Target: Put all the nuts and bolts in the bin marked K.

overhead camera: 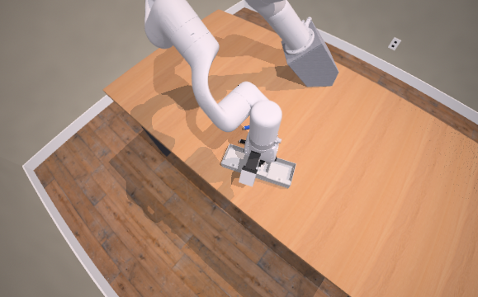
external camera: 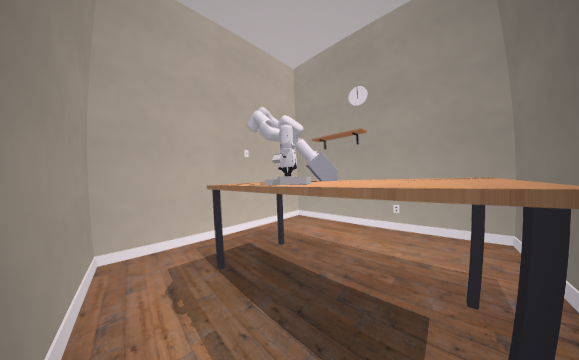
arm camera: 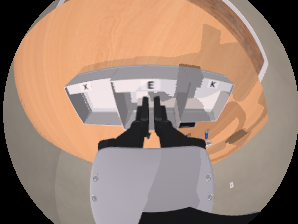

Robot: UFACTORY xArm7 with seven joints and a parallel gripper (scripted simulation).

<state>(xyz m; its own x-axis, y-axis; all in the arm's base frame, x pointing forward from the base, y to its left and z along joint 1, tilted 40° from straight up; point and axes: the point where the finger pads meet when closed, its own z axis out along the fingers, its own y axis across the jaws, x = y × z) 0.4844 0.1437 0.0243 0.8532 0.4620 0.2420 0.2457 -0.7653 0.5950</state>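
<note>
Claw [arm camera: 150, 104]: fingers slightly apart, nothing seen between them, above middle of bins [overhead camera: 285, 176] near desk [overhead camera: 366, 144] edge. Bin K [arm camera: 212, 94]: contents unclear. Blue part [overhead camera: 246, 128]: beside bins, half hidden by arm.

The bin [arm camera: 100, 87] rim carries the letters X, E and K, one per compartment, in the wrist view.
</note>
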